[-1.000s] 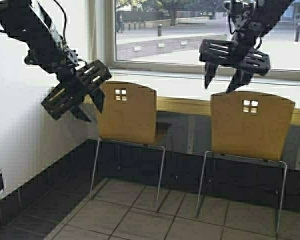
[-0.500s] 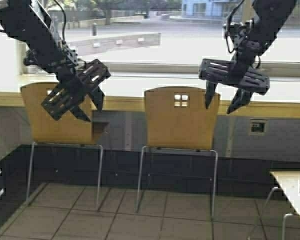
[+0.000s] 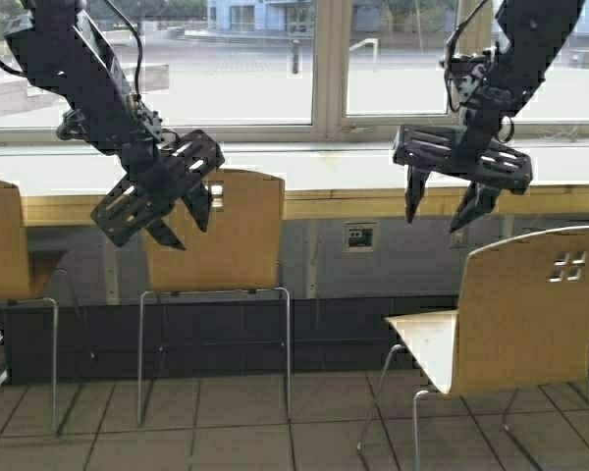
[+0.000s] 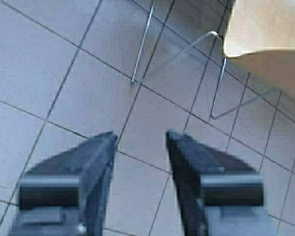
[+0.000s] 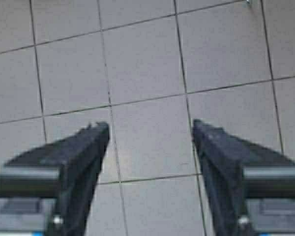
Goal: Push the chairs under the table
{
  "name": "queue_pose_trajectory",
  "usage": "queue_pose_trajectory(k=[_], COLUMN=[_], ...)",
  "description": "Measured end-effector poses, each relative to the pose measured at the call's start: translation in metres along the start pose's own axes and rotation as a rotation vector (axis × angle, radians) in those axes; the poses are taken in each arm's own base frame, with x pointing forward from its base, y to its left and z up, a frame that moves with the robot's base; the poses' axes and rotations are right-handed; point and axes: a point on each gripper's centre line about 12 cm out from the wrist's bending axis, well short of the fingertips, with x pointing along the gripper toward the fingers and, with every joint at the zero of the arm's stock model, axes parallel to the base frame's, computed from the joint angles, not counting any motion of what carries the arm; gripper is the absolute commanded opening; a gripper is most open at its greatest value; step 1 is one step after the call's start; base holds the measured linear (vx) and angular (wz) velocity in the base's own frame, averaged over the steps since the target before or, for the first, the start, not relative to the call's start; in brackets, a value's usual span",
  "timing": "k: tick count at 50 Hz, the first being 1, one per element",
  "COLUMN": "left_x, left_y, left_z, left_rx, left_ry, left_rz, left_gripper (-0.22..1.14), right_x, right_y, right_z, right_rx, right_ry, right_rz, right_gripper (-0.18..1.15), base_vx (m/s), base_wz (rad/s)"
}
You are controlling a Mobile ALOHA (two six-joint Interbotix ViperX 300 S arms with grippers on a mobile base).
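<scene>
- Since half a second ago the robot has driven or turned rightward: the whole scene has slid left in the high view, and a third chair [image 3: 501,314] has come into sight at the near right.
- Nearest, that chair stands out on the tiled floor [image 3: 236,432], well clear of the table [image 3: 334,169], its seat reaching left.
- Above, both arms hang in the air (neither touches anything): the left gripper [image 3: 182,218] sits in front of the middle chair's back with jaws wide and empty; the right gripper [image 3: 442,204] hovers over the open floor, short of the table, jaws likewise wide and empty.
- Farther off, the middle chair [image 3: 226,245] is tucked against the table, and another chair [image 3: 2,245] at the far left edge is also close in.
- Behind the table runs a window [image 3: 245,59].
</scene>
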Motion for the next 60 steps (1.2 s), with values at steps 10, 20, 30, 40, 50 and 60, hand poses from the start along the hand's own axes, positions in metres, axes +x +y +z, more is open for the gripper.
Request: queue_pose_trajectory(k=[10,20,30,40,50,60], left_x=[0.002,0.003,0.005,0.007,0.006,0.005], left_y=[0.000,0.001,0.002,0.005,0.010,0.011], left_z=[-0.001,-0.001,-0.005,-0.005,-0.011,-0.019], left_rx=[0.000,-0.001,0.008,0.002,0.002,-0.186], left_ry=[0.004,0.004,0.013,0.016,0.037,0.070], left_rz=[0.002,0.004,0.010,0.022,0.037,0.080], left_gripper=[0.74,0.74,0.74,0.74,0.74,0.74], right_x=[0.004,0.011,0.025,0.036,0.044,0.044], right_y=[-0.001,-0.004,-0.012,-0.021,-0.026,-0.033], right_z=[-0.004,-0.011,-0.031,-0.040,-0.044,-0.038], right_rx=[-0.002,0.026,0.112,0.232,0.370,0.664], right_ry=[0.015,0.039,0.089,0.083,0.054,-0.027], right_rz=[-0.004,-0.013,-0.037,-0.067,-0.093,-0.133], right_gripper=[0.88,0.88,0.88,0.88,0.88,0.88], base_vx=[0.01,0.03,0.05,0.09,0.12,0.18], base_wz=[-0.32,-0.31,-0.30,-0.29,-0.19,-0.08])
